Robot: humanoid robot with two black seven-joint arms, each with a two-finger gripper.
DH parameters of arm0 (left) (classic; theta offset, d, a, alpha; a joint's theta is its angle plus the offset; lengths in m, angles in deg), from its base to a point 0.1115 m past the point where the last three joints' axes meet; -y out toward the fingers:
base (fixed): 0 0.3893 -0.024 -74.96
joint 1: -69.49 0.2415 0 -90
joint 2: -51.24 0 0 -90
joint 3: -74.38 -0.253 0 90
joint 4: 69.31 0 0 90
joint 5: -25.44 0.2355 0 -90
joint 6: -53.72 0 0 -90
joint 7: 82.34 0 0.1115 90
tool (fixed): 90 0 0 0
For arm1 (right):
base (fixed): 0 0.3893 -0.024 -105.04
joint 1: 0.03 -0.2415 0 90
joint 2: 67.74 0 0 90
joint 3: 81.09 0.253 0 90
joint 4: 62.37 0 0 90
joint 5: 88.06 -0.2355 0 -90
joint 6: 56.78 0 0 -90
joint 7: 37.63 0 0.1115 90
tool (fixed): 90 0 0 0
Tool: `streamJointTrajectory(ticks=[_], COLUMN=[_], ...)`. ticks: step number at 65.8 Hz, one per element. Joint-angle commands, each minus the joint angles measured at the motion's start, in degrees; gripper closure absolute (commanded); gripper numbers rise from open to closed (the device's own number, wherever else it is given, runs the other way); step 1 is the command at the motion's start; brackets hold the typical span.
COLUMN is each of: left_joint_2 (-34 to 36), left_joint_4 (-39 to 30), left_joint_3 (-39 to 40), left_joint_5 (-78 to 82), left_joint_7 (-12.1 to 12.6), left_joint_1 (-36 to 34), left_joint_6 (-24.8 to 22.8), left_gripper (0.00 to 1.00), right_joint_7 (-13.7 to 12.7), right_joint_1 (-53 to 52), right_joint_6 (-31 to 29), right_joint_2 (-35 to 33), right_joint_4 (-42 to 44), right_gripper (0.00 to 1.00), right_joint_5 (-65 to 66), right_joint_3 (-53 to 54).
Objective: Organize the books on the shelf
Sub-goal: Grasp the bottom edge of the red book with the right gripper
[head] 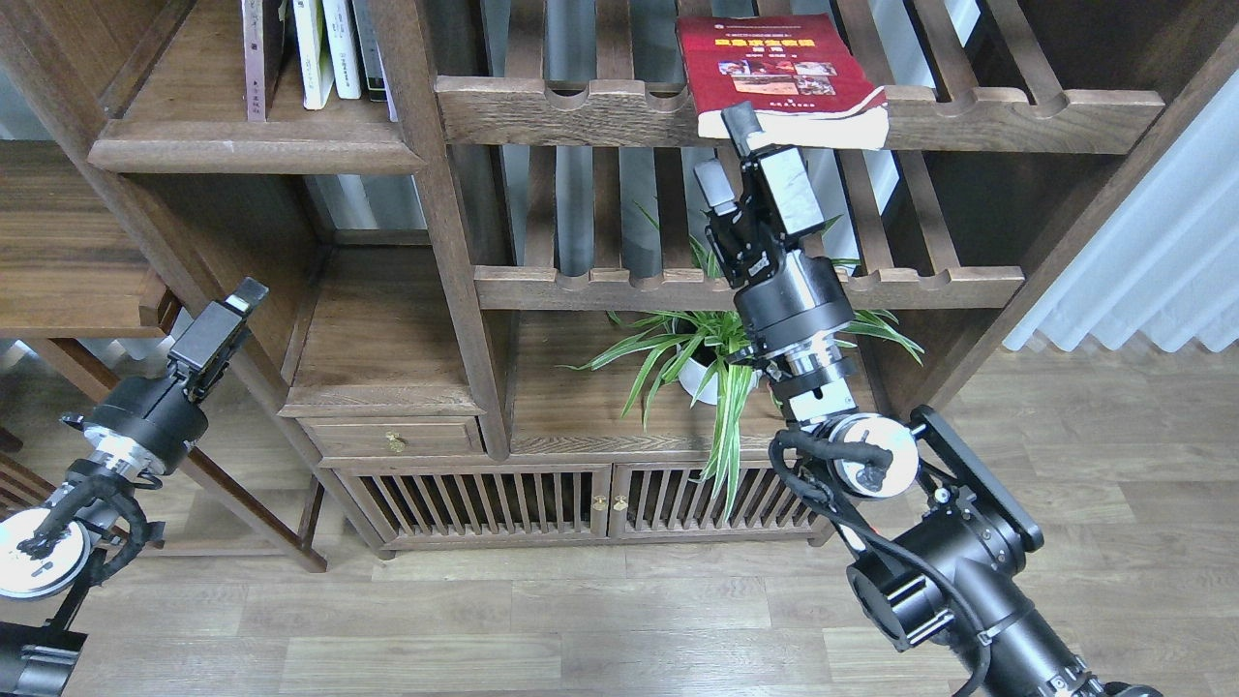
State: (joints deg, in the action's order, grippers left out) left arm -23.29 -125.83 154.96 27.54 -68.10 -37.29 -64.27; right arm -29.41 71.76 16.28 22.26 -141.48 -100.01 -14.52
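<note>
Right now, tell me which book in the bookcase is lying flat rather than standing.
The red paperback with the yellow title, flat on the upper slatted rack; the thin books at upper left stand upright.

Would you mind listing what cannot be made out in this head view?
- Upright books on the solid shelf: tops cut off by the upper edge; spine text too small.
- Red book: title too small to read; whether the right gripper touches it is unclear.
- Left gripper: seen side-on, fingers indistinguishable.
- Plant pot: mostly hidden by leaves and the right arm.
</note>
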Motion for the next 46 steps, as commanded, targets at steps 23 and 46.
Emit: streamJointTrajectory(ticks=[23, 46], left_joint_2=[0.00, 0.00], left_joint_4=[-1.32, -1.50], left_joint_3=[0.02, 0.11], left_joint_5=[0.09, 0.09], left_joint_7=[0.09, 0.00], left_joint_1=[0.08, 0.08], left_joint_6=[0.00, 0.00], left_gripper=[0.00, 0.00], right_joint_7=[-0.04, -0.04], right_joint_1=[0.01, -1.39], right_joint_6=[0.32, 0.50], right_joint_2=[0.00, 0.00], right_joint_4=[0.27, 1.58], right_gripper=[0.02, 0.02], right_joint_5=[-0.17, -0.17], right_joint_3=[2.96, 2.96])
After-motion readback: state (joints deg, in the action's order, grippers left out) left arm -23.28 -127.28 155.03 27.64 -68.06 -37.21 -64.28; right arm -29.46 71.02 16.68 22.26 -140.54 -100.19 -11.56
